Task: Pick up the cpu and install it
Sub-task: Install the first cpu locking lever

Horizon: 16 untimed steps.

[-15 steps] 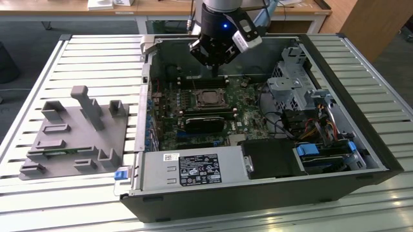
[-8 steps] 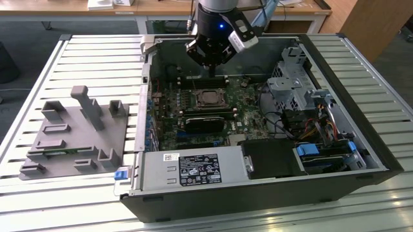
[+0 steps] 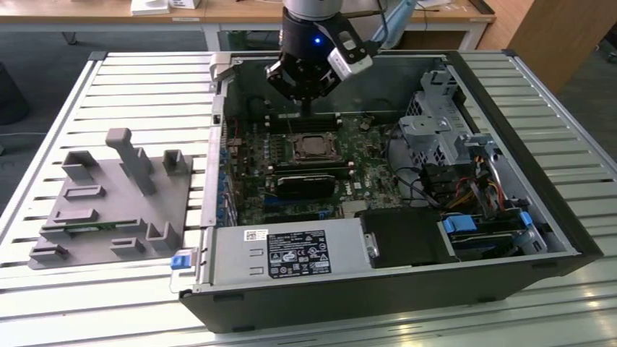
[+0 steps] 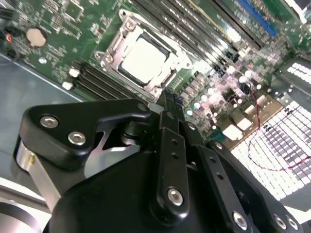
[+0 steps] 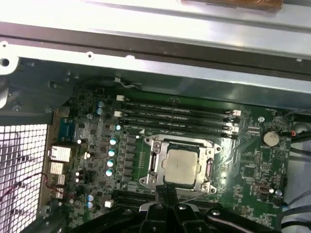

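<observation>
**Hand closed and empty above the seated cpu**

The hand (image 3: 305, 108) hangs inside the open computer case (image 3: 540, 217), its two fingers (image 4: 167, 104) pressed together into one narrow black tip with nothing between them. In the exterior view that tip points down at the motherboard (image 3: 253, 195) just behind the socket; in both wrist views it sits just beside the socket's edge, apart from the chip.

The cpu (image 5: 181, 166) lies flat in the socket frame (image 5: 153, 162), silvery top up, square to the frame. It shows as well in the second wrist view (image 4: 141, 59) and in the exterior view (image 3: 311, 148), near the middle of the board. Whether the frame's latch is down cannot be told.

Beside the socket run the long dark memory slots (image 5: 175, 116). A round coin battery (image 5: 270, 138) sits on the board to one side of them. In front of the socket in the exterior view lies a black heatsink block (image 3: 303, 184), then the grey power supply (image 3: 289, 253) at the case's near edge.

Outside the case, on the exterior view's left, the grey fixture tray (image 3: 106, 210) with its upright pegs rests on the slatted metal table (image 3: 144, 79).
</observation>
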### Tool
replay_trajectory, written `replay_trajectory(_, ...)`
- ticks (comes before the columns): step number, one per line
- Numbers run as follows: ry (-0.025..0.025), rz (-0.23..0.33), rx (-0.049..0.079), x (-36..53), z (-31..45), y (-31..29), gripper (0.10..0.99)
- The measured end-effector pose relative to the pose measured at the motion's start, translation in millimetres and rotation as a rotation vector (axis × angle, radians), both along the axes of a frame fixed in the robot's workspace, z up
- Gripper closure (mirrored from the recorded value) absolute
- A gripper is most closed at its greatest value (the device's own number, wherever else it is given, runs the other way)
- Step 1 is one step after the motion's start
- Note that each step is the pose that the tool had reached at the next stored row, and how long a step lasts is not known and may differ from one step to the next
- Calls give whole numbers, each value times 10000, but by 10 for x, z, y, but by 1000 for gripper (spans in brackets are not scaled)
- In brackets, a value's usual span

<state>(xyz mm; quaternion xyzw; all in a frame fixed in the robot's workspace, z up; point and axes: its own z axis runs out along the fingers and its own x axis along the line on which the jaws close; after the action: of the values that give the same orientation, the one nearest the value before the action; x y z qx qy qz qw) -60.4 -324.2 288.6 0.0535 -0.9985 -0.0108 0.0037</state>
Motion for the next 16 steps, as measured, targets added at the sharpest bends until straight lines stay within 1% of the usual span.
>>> replay_trajectory(4,-1,-451,3,-5,-37,7,980)
replay_trajectory(5,-1,-522,2,-19,-43,9,980)
replay_trajectory(11,-1,-538,8,-124,-120,10,980)
replay_trajectory(13,-1,-537,7,-149,-128,11,980)
replay_trajectory(14,-1,-538,8,-185,-131,14,980)
replay_trajectory(16,-2,-539,8,-217,-137,19,980)
